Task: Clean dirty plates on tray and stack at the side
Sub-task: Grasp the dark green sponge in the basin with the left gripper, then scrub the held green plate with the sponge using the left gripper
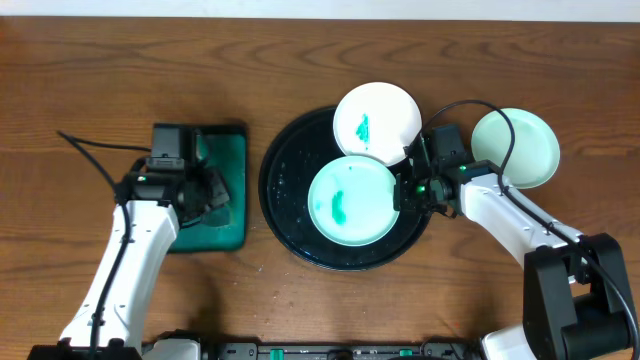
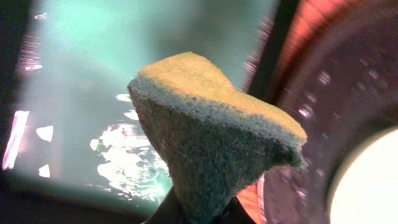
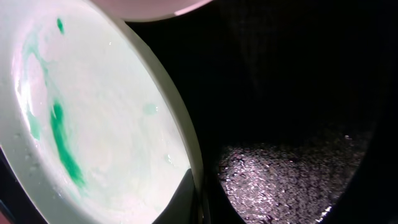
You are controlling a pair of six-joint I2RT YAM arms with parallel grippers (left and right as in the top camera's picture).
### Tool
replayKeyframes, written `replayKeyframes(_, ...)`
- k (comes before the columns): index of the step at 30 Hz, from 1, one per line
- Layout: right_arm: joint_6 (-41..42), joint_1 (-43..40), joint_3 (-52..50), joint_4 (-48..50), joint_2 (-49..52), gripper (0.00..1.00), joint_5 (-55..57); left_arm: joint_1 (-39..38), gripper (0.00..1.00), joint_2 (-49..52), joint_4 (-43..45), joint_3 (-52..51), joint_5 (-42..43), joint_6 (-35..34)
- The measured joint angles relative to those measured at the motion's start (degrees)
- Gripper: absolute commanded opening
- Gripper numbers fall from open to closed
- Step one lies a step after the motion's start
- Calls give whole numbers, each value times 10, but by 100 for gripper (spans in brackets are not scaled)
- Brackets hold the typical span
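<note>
From overhead I see my left claw point(image 1: 212, 190) at centre-left of the frame, over the green tray point(image 1: 228, 160). It is clamped narrow on a sponge point(image 2: 211, 143). In the left wrist view the sponge fills the middle, yellow face up and grey-green scouring side below, pinched at its bottom end between the fingers. Behind it the green tray's floor glistens wet.

The black tray point(image 1: 285, 200) sits in the middle of the desk point(image 1: 100, 60), just right of the green tray. A mint plate point(image 1: 352, 200) lies inside it, toward the right, with a green smear left of its centre. My right claw point(image 1: 405, 188) is closed on that plate's right rim. In the right wrist view two dark fingers pinch the rim at the bottom of the frame, green streaks run down the plate's left half, and the tray floor on the right is wet.

A white plate point(image 1: 377, 123) with a small green smear lies across the black tray's upper-right rim, its lower edge under the top edge of the mint plate. The third plate point(image 1: 515, 147), pale mint with no smear I can see, rests on the desk at the right, outside the black tray.
</note>
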Motion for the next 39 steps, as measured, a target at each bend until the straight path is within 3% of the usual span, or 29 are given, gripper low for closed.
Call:
replayKeyframes(8, 17, 22, 0, 12, 0, 1, 14, -137, 7, 9, 55, 0, 53, -26)
replayKeyframes(14, 89, 55, -8, 11, 4, 1, 23, -209, 7, 10, 98, 0, 65, -76)
replayKeyframes(22, 199, 85, -23, 5, 9, 2, 46, -225, 7, 53, 107, 0, 66, -104)
replayKeyframes(31, 210, 99, -23, 14, 10, 1, 59, -225, 7, 167, 195, 1, 94, -116)
replayKeyframes(39, 213, 110, -23, 12, 10, 1, 67, -226, 7, 246, 275, 13, 153, -169)
